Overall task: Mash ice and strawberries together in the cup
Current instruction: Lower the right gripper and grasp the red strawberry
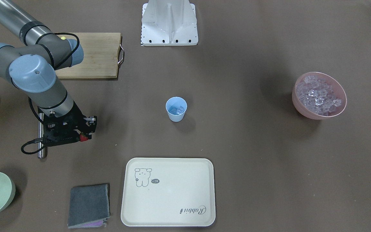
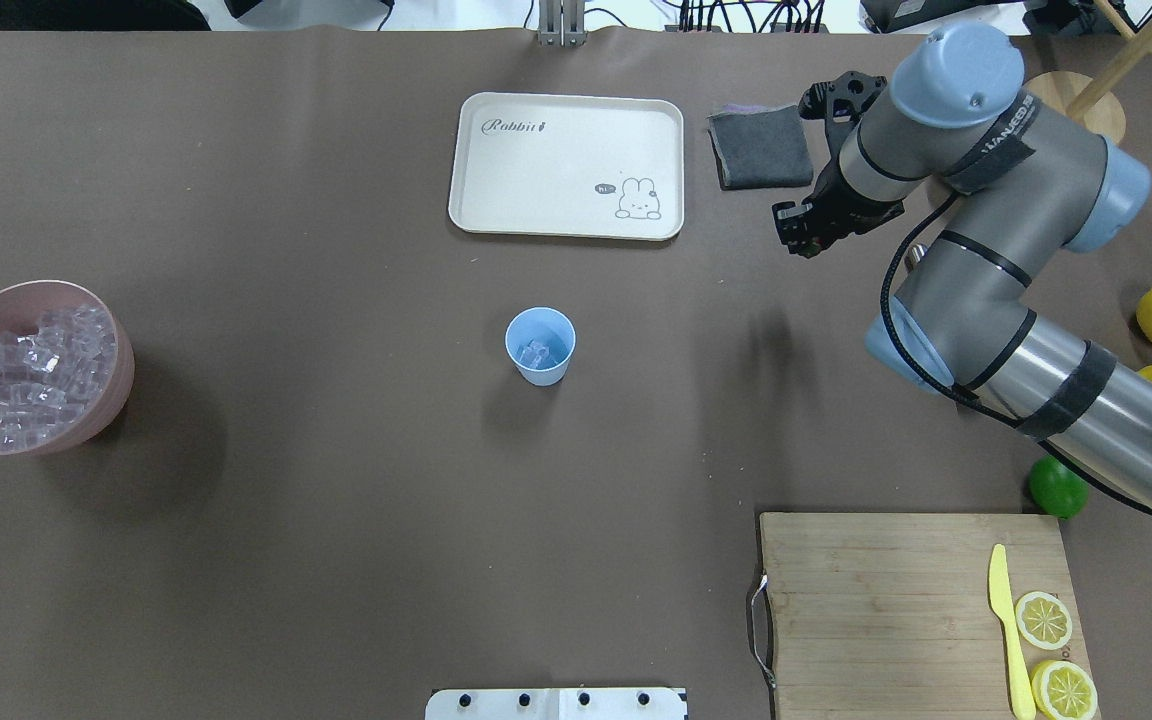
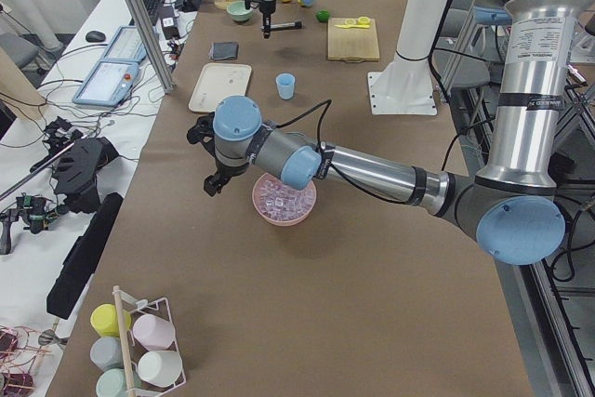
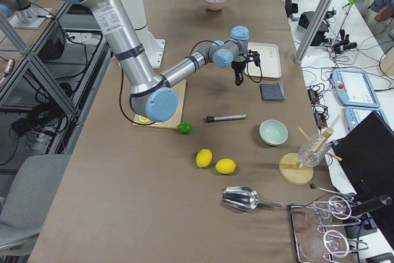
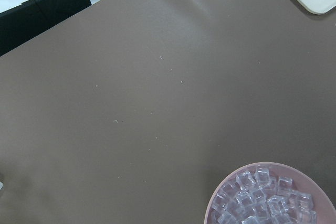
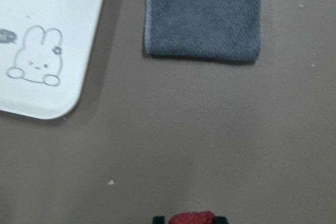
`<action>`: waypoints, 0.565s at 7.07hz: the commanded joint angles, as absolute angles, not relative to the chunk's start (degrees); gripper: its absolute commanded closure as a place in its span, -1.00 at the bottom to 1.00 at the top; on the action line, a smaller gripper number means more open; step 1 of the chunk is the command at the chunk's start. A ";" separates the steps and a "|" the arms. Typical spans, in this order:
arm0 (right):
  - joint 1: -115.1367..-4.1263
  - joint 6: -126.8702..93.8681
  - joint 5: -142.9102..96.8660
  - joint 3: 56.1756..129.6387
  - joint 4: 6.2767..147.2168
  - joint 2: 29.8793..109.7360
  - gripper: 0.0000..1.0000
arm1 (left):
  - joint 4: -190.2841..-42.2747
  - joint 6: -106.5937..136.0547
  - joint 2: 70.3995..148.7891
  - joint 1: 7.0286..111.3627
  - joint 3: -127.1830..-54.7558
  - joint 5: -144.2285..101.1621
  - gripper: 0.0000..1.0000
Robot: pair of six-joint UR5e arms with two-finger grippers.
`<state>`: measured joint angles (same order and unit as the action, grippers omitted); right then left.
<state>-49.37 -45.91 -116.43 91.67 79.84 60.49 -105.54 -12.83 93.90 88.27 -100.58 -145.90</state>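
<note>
Firmly, the right gripper (image 1: 85,135) is pinching the small red strawberry (image 6: 191,217), closed around it, hovering well apart from the light-blue plastic cup (image 1: 176,109).

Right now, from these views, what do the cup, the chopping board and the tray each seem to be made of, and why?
Cup: probably plastic; even light blue, smooth, thin rim.
Chopping board: wood, perhaps bamboo; pale glued strips with grain, matte.
Tray: likely plastic or melamine; cream, smooth, rounded rim, printed rabbit.
</note>
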 commanded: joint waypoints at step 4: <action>-48.62 -45.79 -116.90 95.71 79.45 52.13 1.00 | -105.38 -12.31 93.52 88.07 -99.06 -150.01 -0.94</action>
